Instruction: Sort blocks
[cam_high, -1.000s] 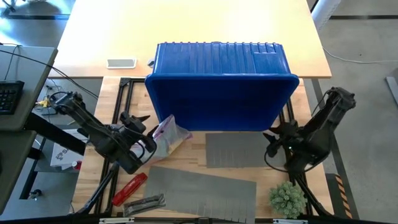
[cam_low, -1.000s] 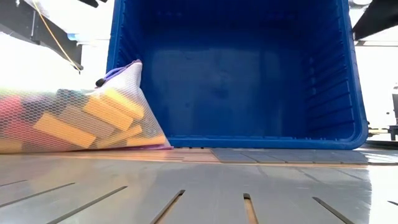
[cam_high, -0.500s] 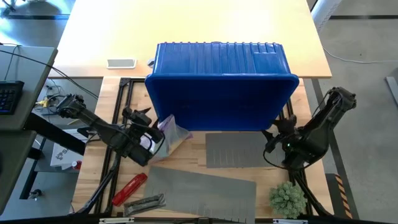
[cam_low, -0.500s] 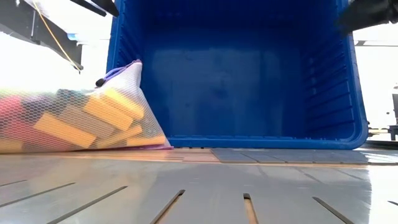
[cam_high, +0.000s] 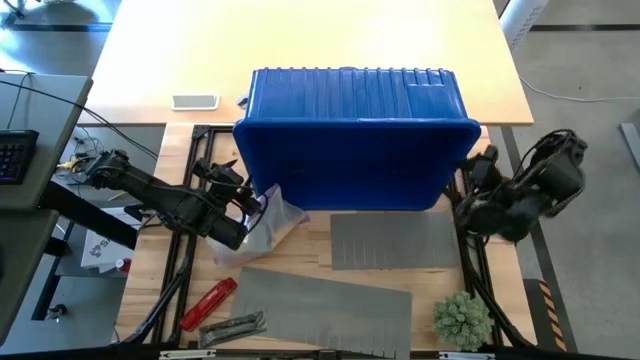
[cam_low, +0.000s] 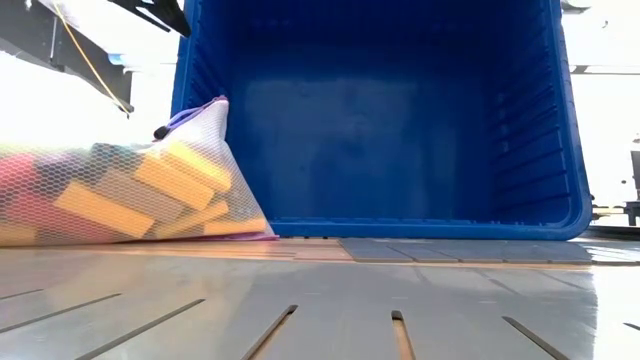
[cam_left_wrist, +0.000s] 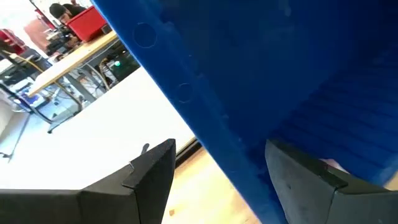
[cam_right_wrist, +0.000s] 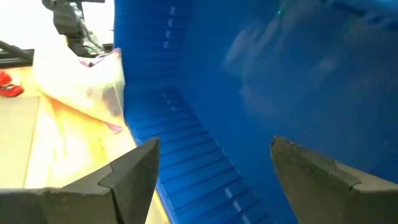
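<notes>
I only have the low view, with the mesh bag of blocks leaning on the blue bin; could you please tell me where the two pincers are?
Observer: The left pincer is open at the blue bin's left front corner, beside the mesh bag.
Operator: And the right one?
Observer: The right pincer is open at the bin's right front corner.
Operator: Anything else on the table?
Observer: A red tool lies at the front left, beside a grey mat.

Blue bin (cam_high: 355, 140) on its side fills table's middle, blocking direct path between left gripper (cam_high: 238, 197) and right gripper (cam_high: 476, 170). Mesh bag (cam_low: 120, 190) beside left gripper. Grey mats (cam_high: 390, 240) lie flat, open above.
</notes>
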